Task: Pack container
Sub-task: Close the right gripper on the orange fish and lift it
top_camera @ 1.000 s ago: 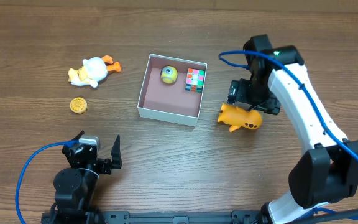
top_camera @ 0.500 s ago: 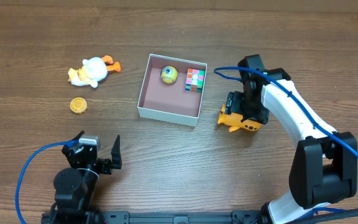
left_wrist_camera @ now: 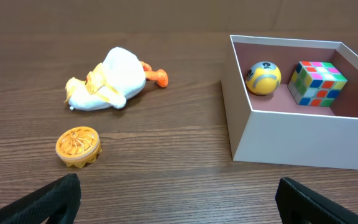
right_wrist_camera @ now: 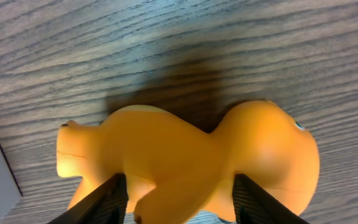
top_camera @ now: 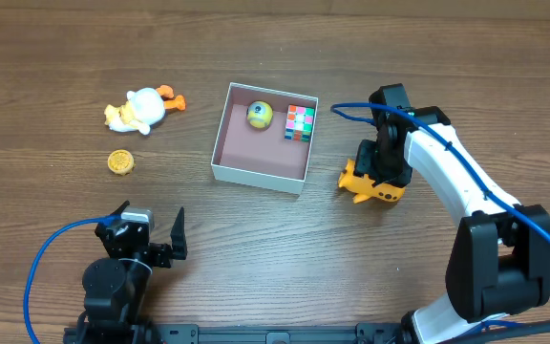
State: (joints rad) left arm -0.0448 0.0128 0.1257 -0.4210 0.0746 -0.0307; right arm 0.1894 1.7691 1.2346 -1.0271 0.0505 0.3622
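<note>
Tabletop [top_camera: 325,187] between container [top_camera: 256,177] and toy [top_camera: 378,194]

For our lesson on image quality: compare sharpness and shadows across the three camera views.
Overhead: even light, sharp throughout. Left wrist: the plush toy is crisp, while the fingers of the left pincer blur at the bottom corners. Right wrist: the orange toy fills the frame, with a dark shadow on the table behind it.
</note>
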